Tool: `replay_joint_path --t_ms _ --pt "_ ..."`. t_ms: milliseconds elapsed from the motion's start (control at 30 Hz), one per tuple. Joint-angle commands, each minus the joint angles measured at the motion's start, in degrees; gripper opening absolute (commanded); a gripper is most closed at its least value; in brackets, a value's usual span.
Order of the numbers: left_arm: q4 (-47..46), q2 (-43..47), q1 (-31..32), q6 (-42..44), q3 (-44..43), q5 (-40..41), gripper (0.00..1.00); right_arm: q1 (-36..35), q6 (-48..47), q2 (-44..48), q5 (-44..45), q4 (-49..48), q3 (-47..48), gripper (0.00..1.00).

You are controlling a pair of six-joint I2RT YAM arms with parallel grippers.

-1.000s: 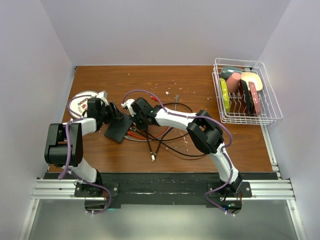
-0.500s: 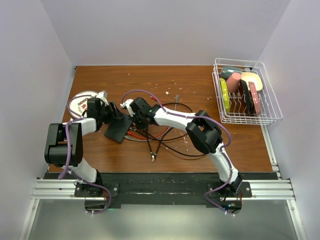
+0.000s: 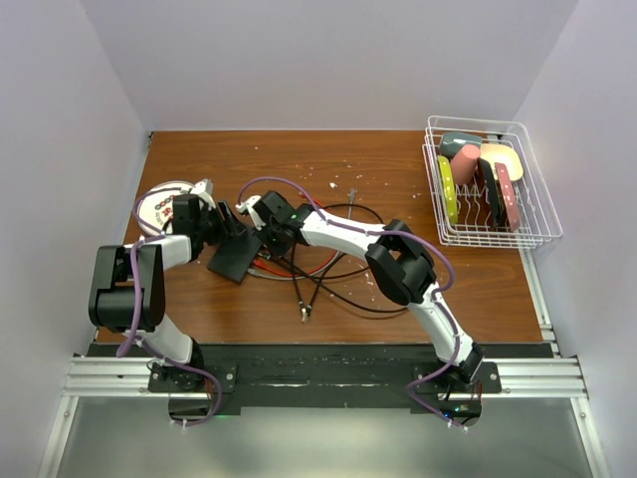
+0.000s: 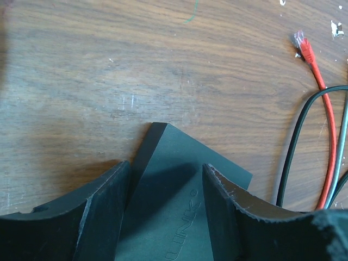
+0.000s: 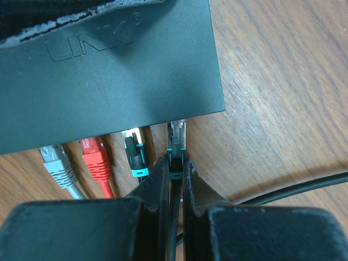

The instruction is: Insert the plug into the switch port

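White wire basket sits at the far right of the tabletop, stuffed with flat things standing on edge: yellow-green, pink, black, red, one cream.

The plug is black with a teal collar and a clear tip. It's pinched tight in the right tool, nose right at the switch port on the edge of the black switch. Can't tell how deep it sits. A grey plug, a red plug and a second black plug fill the ports beside it.

Left tool is spread partway, one finger over the switch's top near a corner, the other beside its edge.
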State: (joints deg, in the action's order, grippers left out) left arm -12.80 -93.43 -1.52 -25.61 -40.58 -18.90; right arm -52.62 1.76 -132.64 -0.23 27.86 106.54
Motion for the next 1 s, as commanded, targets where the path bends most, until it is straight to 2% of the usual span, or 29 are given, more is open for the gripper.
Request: replay_joint_path --t_ms 0,500,667,967 --pt "-3.55 0.88 0.38 0.82 0.24 -5.80 0.60 -0.64 0.88 -1.66 1.02 -0.17 3.32 0.00" --pt "-1.53 -3.95 0.99 2.05 -2.22 -8.79 0.58 -0.73 -4.31 1.15 0.41 -5.08 1.83 0.00" --pt "-0.83 -4.57 2.47 2.58 -2.75 -8.97 0.58 -0.64 -6.59 1.94 -2.67 -6.67 1.30 0.00" --pt "-0.21 -5.45 3.10 3.10 -3.45 -9.32 0.57 -0.20 -8.35 2.74 -1.44 -7.38 2.00 0.00"
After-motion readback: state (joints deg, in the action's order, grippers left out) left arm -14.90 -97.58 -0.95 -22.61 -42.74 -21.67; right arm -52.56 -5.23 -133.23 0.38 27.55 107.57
